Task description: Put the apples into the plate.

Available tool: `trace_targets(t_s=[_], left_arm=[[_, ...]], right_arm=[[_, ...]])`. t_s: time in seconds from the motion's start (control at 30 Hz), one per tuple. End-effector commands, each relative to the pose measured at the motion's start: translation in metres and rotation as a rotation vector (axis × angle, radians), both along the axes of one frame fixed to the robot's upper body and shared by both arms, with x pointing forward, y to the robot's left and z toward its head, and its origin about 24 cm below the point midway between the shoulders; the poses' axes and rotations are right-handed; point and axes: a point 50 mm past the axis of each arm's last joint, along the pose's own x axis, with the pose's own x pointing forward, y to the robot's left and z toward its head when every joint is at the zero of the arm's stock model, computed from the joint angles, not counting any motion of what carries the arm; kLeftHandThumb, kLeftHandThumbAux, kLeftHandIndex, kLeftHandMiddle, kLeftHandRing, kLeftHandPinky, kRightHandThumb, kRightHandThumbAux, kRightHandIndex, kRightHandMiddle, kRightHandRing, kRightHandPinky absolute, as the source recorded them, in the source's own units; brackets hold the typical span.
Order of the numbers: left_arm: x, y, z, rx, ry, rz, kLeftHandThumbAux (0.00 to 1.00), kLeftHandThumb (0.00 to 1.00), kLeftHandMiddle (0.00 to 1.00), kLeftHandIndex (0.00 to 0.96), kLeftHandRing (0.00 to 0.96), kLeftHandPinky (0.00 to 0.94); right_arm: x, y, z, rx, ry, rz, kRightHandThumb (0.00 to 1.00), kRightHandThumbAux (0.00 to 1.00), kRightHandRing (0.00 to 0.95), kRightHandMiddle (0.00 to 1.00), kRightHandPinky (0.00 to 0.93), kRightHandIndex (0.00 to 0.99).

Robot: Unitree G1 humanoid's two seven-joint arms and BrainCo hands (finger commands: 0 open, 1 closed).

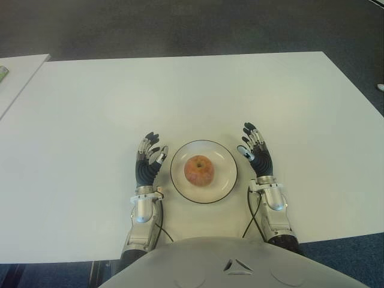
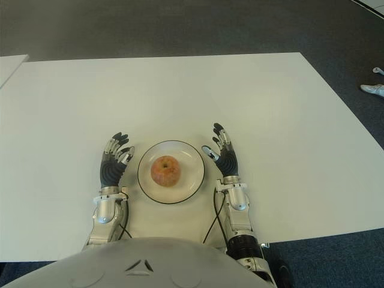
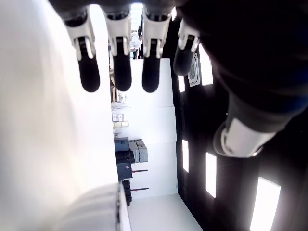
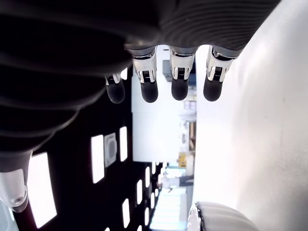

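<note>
White plate [image 1: 224, 159] already holds the one apple [image 1: 198, 170], sitting at its centre; no other apple shows on the table [image 1: 180, 90]. Left hand [image 1: 149, 161] is just left of the plate, right hand [image 1: 255, 153] just right, both with fingers spread and holding nothing. You look done here, so keep both hands clear of the rim and don't nudge the plate.
</note>
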Motion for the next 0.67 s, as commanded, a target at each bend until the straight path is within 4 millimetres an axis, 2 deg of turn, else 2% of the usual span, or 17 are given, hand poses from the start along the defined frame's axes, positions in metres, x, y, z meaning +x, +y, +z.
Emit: trace_targets(t_s=[0.03,0.4,0.67], left_arm=[[-0.0292,0.0037,-0.0308,-0.024,0.197,-0.001,0.604,0.093,0.229,0.175,0.225,0.263],[-0.0322,0.002,-0.0247,-0.042,0.197,-0.003,0.605,0.085,0.235,0.167,0.229,0.261],[-0.0339,0.0008,-0.0209,-0.046,0.226,-0.006,0.638,0.096,0.221,0.144,0.216,0.241]], right_arm=[[-0.0334,-0.0041,-0.032,0.019,0.187,-0.021,0.118,0.521,0.0,0.007,0.02,0.038],[-0.0396,-0.0077,-0.0321,0.016,0.205,-0.034,0.113,0.541,0.0,0.0,0.008,0.013],[-0.0401,-0.0096,-0.0317,0.031,0.241,-0.058,0.126,0.605,0.0,0.014,0.032,0.032]])
